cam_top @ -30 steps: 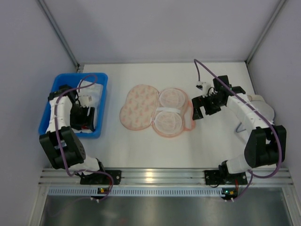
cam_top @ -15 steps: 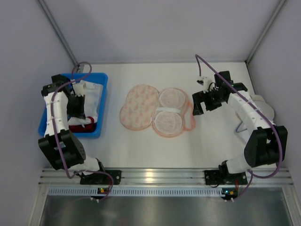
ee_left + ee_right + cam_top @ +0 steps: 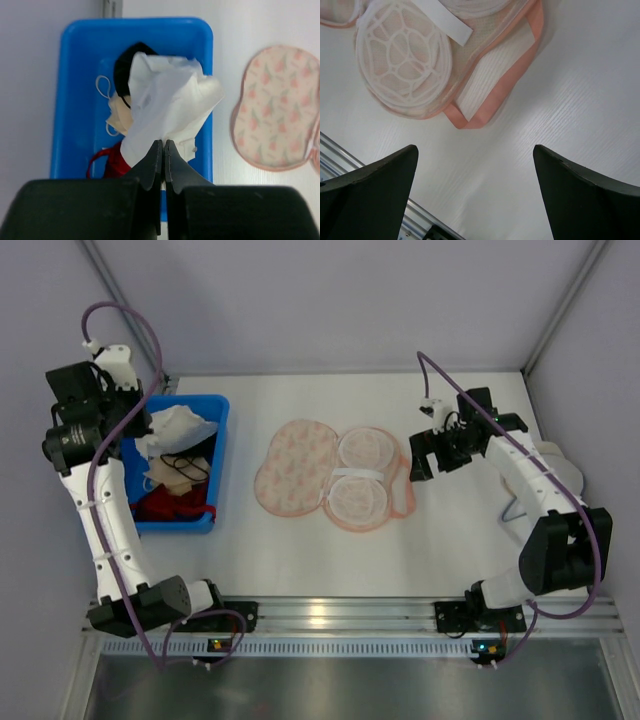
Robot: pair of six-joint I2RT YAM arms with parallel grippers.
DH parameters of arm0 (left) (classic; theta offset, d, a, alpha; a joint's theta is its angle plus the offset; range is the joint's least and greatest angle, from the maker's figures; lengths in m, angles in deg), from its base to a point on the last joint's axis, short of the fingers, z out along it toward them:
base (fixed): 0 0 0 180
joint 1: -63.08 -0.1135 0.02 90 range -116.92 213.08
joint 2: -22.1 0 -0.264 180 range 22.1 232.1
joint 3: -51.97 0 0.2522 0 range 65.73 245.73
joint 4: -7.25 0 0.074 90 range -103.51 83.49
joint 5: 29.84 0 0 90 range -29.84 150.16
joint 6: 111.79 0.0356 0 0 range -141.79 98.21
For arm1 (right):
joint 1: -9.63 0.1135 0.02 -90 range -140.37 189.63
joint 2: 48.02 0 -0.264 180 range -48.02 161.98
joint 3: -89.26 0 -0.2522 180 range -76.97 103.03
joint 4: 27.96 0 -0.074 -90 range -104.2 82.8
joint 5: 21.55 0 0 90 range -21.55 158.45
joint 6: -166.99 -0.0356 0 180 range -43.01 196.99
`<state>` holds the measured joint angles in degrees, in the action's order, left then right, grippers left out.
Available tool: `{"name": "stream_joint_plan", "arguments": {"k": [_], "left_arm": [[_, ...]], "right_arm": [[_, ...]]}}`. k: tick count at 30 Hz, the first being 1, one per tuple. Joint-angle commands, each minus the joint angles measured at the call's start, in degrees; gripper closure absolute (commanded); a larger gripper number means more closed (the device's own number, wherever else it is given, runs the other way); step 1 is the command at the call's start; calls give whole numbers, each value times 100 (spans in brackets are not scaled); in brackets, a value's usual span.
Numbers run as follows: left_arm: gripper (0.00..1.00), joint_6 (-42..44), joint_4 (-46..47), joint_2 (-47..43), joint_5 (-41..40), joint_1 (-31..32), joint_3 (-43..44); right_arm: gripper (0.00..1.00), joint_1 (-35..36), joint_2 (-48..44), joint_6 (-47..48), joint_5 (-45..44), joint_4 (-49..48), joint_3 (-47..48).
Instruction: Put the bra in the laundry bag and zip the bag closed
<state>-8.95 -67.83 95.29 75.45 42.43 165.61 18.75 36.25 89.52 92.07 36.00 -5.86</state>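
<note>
My left gripper point(image 3: 163, 143) is shut on the bra point(image 3: 170, 95), a pale white, slightly see-through garment that hangs from the closed fingertips above the blue bin point(image 3: 75, 100). From above, the left gripper point(image 3: 147, 430) is raised over the bin's far end with the bra point(image 3: 180, 426) bunched beside it. The laundry bag point(image 3: 295, 465) lies open at mid-table, printed peach lobes on the left, white mesh panels point(image 3: 358, 498) on the right. My right gripper point(image 3: 421, 466) is open just right of the bag, with nothing between its fingers. In the right wrist view the gripper point(image 3: 475, 152) is over bare table near the bag's pink rim point(image 3: 485, 107).
The blue bin point(image 3: 221, 440) at the left also holds a red garment point(image 3: 170, 506), a beige one point(image 3: 117, 117) and a black one point(image 3: 127, 65). A pale round object point(image 3: 562, 466) lies at the right edge, partly behind the right arm. Grey walls enclose the table.
The left gripper shut on the bra down in the bin, then rose and pulled it up clear of the other garments. The right arm has barely moved.
</note>
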Motion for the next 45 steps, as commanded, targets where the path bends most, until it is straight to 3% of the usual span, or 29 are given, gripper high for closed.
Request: {"name": "stream_joint_plan", "arguments": {"k": [1,8,14,23,26,33,39,45], "left_arm": [[100,-300,875,-94,-351,-27,208],[100,-730,1815,-419,676,-36,375],[100,-1616,3160,-578,1529,-27,576],[100,-2514,3943,301,2136,51,1736],[100,-2480,3943,547,2110,411,2000],[100,-1636,3935,819,1207,2228,1904],[100,-1337,3935,1337,713,2943,1886],[100,-1451,4145,2005,624,3215,2009]], "right_arm": [[1,-69,2,-84,29,-80,307],[0,-60,-60,-102,11,-150,281],[1,-86,-121,-163,3,-238,245],[1,-183,-157,-304,3,-545,61],[1,-271,-86,-348,108,-660,-27],[2,-710,317,-471,310,-1011,-291],[17,-1044,1055,-515,433,-1450,-361],[23,-1027,1855,-849,1153,-2030,-405]]}}
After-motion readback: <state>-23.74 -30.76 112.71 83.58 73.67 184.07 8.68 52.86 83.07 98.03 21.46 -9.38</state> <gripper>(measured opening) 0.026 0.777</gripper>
